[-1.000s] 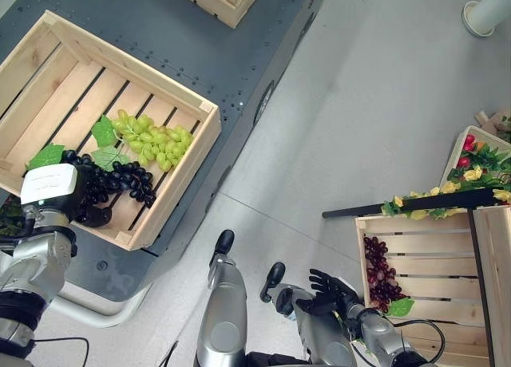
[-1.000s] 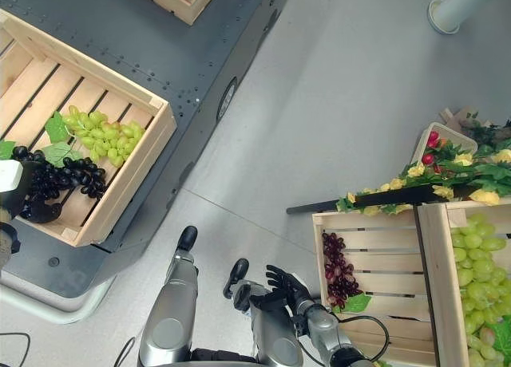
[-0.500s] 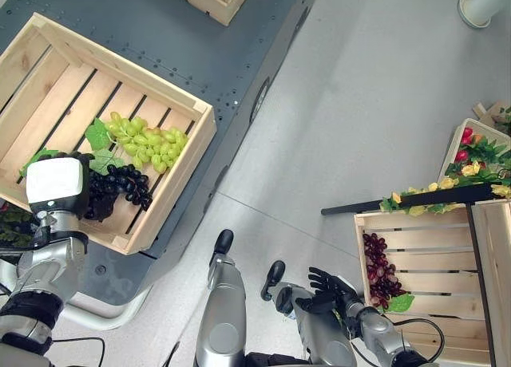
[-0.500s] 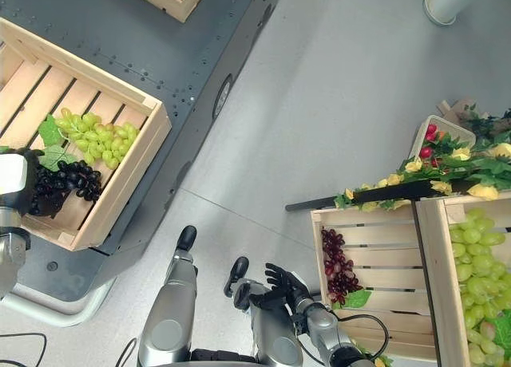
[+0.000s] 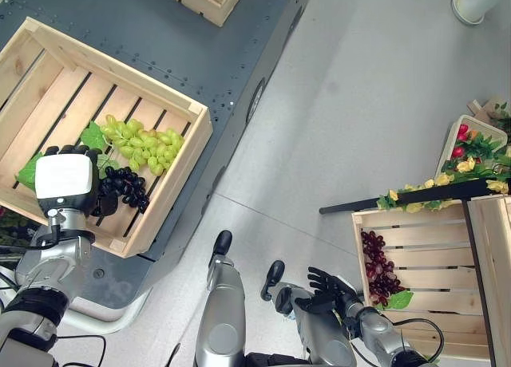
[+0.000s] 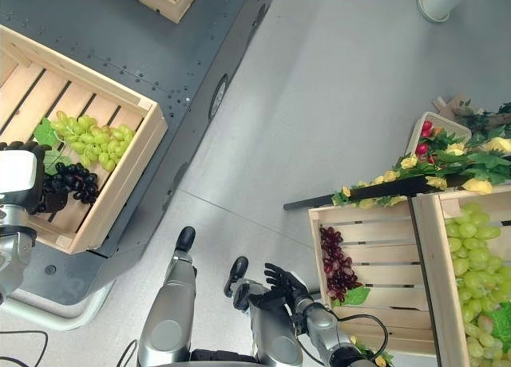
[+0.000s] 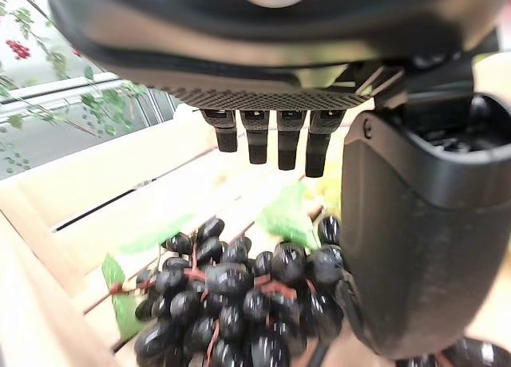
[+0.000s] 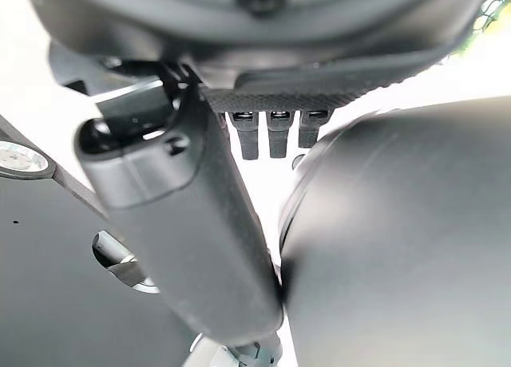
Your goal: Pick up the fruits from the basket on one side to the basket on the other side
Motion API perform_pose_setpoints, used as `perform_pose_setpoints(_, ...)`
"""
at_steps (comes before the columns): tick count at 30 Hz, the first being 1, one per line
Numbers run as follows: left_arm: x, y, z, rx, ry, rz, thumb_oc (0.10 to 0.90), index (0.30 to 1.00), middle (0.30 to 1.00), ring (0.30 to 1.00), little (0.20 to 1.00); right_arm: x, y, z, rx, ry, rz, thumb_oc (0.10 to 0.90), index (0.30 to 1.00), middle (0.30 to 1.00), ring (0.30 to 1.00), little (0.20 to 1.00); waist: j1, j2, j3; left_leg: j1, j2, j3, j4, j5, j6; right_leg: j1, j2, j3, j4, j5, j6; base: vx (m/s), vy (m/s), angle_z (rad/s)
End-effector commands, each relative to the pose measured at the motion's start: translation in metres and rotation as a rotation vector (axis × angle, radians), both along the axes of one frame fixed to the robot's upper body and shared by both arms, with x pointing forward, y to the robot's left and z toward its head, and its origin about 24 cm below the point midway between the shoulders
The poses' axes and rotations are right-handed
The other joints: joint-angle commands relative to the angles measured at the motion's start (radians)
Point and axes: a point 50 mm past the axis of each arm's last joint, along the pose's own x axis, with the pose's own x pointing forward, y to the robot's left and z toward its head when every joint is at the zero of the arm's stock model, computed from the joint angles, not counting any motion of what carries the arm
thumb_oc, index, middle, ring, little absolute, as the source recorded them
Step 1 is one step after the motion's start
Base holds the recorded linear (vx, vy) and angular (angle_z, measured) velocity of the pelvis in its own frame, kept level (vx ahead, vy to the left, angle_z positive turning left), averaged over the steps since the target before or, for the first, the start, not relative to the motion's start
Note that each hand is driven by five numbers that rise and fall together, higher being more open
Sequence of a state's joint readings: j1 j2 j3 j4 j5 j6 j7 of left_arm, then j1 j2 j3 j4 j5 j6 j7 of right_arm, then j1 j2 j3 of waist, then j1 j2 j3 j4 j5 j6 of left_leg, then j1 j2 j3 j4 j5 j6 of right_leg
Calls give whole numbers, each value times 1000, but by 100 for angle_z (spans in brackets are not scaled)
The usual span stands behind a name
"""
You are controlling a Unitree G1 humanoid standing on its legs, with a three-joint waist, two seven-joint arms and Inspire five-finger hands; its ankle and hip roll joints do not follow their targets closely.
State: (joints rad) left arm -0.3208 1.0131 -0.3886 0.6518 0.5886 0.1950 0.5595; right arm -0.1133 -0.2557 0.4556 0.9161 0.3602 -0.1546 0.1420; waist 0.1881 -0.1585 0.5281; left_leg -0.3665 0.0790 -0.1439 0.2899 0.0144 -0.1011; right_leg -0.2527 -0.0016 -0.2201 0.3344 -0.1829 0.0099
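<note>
Left eye view: wooden crate (image 5: 172,171) holds green grapes (image 5: 144,144) beside black grapes (image 5: 124,191).

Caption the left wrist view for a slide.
Left hand, fingers straight, poised above the black grapes in the wooden crate.

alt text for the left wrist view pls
The left hand hangs open over black grapes lying in a wooden crate, fingers straight above the bunch, thumb beside it. Green leaves lie by the grapes.
</note>
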Motion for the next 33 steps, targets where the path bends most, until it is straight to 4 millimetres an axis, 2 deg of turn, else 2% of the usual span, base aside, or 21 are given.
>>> perform_pose_setpoints(1, 1, 14, 20, 35, -65, 106, 800, 900, 900, 900, 900, -22, -11, -7, -35, 53, 45, 800, 900, 900, 900, 900, -34, 28, -27, -137, -119, 73, 46, 19, 93, 66, 54, -6, -95, 71, -33, -18, 13, -8)
perform_pose_setpoints(12, 5, 20, 16, 11, 15, 135, 800, 900, 900, 900, 900, -16, -11, -4, -47, 39, 55, 800, 900, 900, 900, 900, -42, 20, -21, -142, -117, 75, 47, 19, 97, 60, 57, -2, -97, 76, -33, -6, 1, -3)
perform_pose_setpoints(17, 2, 26, 17, 44, -29, 192, 800, 900, 900, 900, 900, -14, -9, -3, -44, 34, 62, 800, 900, 900, 900, 900, -44, 15, -19, -147, -115, 74, 49, 21, 99, 52, 57, -1, -88, 77, -33, 0, 0, 0)
perform_pose_setpoints(24, 9, 26, 20, 34, -83, 198, 800, 900, 900, 900, 900, -9, -2, -1, -30, 26, 75, 800, 900, 900, 900, 900, -49, -5, -19, -154, -108, 74, 56, 17, 100, 50, 62, 0, -90, 81, -33, 0, 0, 0)
perform_pose_setpoints(30, 20, 14, 16, -25, -51, 108, 800, 900, 900, 900, 900, -6, 1, 0, -33, 21, 84, 800, 900, 900, 900, 900, -52, -16, -17, -155, -103, 74, 44, 21, 100, 44, 63, 2, -97, 87, -31, 0, 0, 0)
perform_pose_setpoints(33, 32, -1, 19, -58, -47, -18, 800, 900, 900, 900, 900, -6, 0, 0, -37, 19, 83, 800, 900, 900, 900, 900, -58, -18, -17, -155, -103, 76, 42, 19, 102, 40, 63, 4, -97, 86, -33, 0, 0, 0)
